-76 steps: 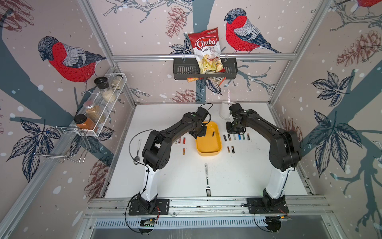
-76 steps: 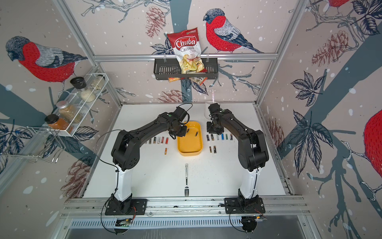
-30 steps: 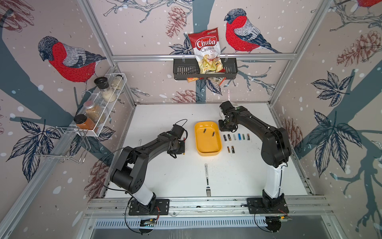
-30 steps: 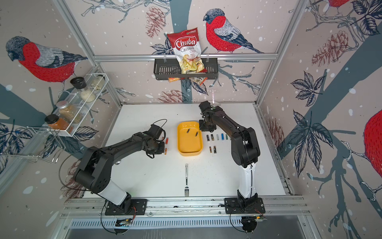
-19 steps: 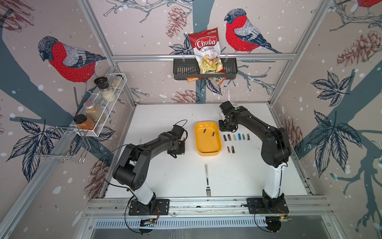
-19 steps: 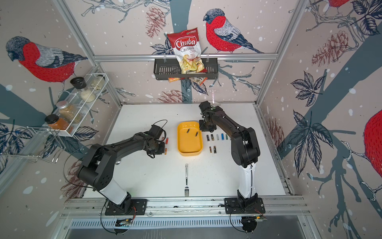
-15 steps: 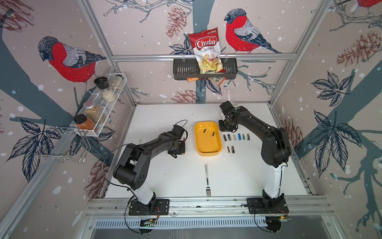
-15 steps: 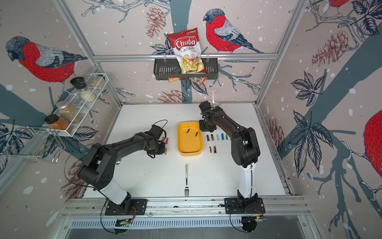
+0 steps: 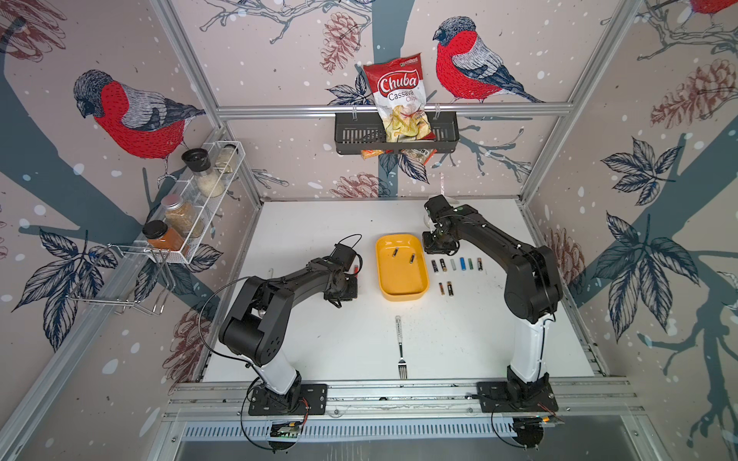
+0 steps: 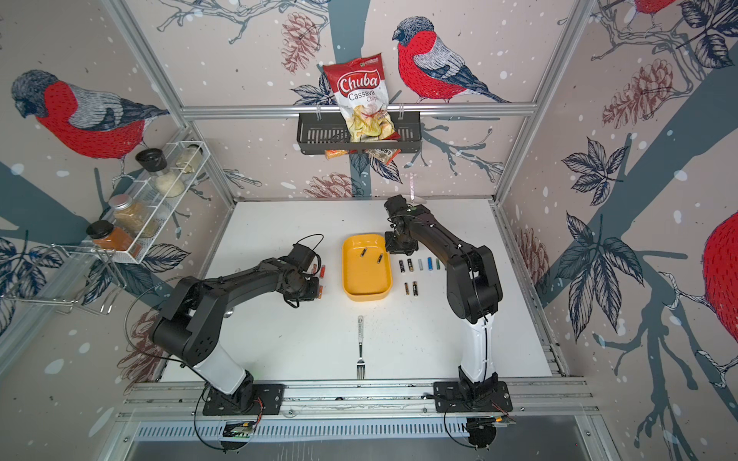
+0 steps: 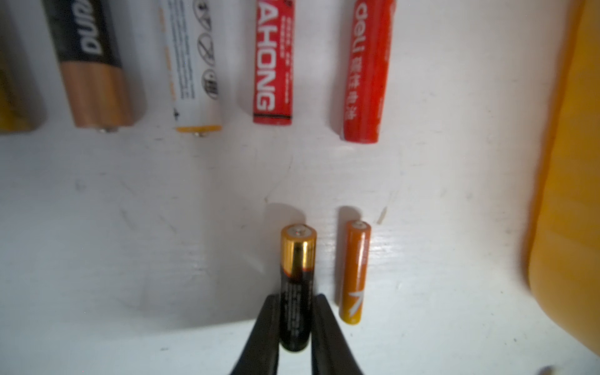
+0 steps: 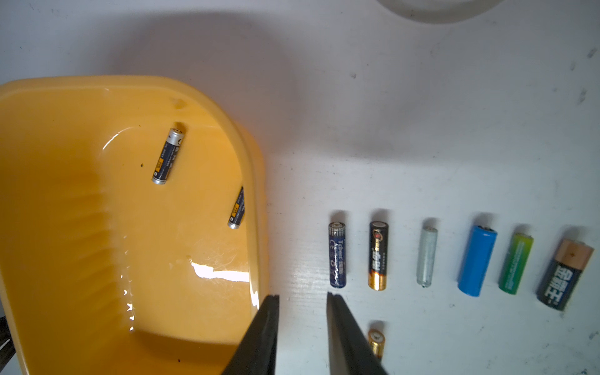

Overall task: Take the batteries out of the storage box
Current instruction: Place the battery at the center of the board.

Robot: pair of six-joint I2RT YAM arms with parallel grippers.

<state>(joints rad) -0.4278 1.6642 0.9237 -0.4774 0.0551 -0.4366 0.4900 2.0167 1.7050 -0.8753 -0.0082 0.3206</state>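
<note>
Batteries (image 12: 168, 156): two lie in storage box (image 12: 65, 194); left tool (image 11: 296, 300) clamps black-gold battery (image 11: 298, 256), right tool (image 12: 302, 297) gapes empty.

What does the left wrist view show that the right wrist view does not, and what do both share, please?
Only the left wrist view: the left gripper shut on a black-and-gold battery, beside an orange battery. Only the right wrist view: the open, empty right gripper, two batteries inside the storage box, and a blue battery. Both: the storage box and the white table.
</note>
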